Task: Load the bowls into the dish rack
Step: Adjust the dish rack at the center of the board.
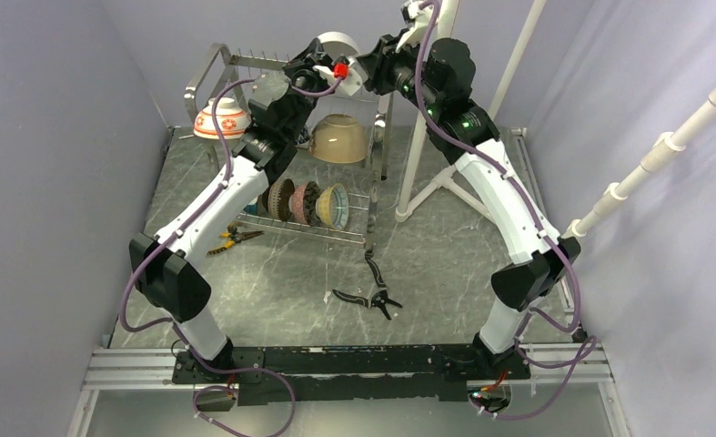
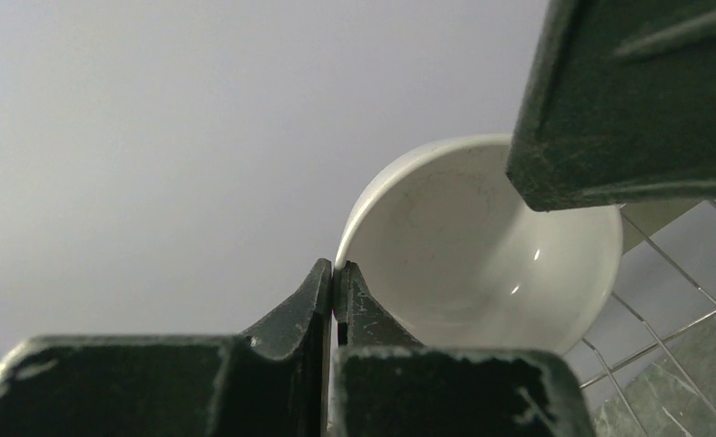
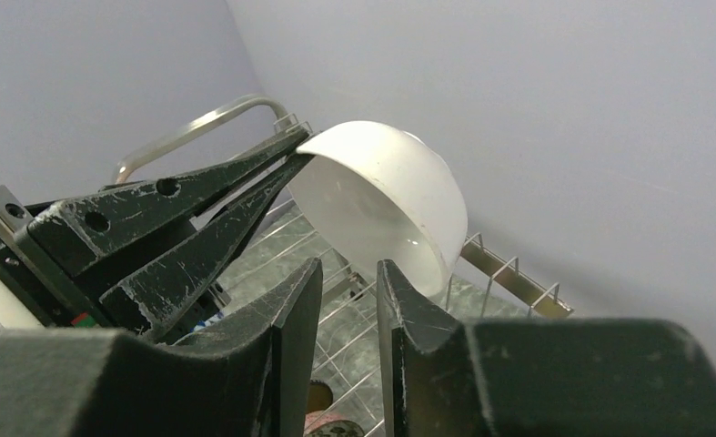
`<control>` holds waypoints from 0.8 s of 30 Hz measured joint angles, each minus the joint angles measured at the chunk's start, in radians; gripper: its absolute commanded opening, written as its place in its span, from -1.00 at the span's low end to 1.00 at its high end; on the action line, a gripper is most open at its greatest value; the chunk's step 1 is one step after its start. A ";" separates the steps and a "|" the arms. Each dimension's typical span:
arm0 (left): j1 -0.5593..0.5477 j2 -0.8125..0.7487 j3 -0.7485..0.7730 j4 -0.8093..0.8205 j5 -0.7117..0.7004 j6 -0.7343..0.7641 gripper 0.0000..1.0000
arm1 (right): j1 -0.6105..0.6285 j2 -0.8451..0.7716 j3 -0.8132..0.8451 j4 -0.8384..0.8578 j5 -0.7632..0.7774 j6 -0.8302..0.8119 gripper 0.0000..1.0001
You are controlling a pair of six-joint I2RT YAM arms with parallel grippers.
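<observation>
top external: high, near side of dish rack [image 1: 254,64], facing down | left wrist: close under white bowl [image 2: 481,255] above rack | right wrist: close beside it | shared: bowl, rack wires

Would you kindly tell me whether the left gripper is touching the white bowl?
Touching. The right wrist view shows the left gripper pinching the rim of the white bowl between its fingertips.

Soft even light, faint shadows, small glints, blurred close foregrounds
</observation>
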 measured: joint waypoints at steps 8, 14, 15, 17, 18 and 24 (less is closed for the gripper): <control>0.000 0.013 0.033 -0.071 -0.016 -0.055 -0.95 | -0.013 0.020 0.035 -0.042 -0.010 0.025 -0.28; 0.000 0.010 0.063 -0.090 -0.032 -0.090 -0.95 | -0.013 0.020 0.035 -0.042 -0.037 0.047 -0.18; 0.002 0.010 0.068 -0.098 -0.039 -0.098 -0.95 | -0.013 0.020 0.035 -0.042 -0.044 0.050 -0.16; 0.007 0.008 0.078 -0.117 -0.055 -0.111 -0.95 | -0.013 0.020 0.034 -0.042 -0.060 0.057 -0.10; 0.010 0.007 0.083 -0.126 -0.064 -0.124 -0.95 | -0.013 0.020 0.031 -0.042 -0.065 0.061 -0.05; 0.042 -0.037 0.094 -0.196 -0.121 -0.212 -0.95 | -0.013 -0.012 -0.046 -0.077 -0.077 0.072 0.41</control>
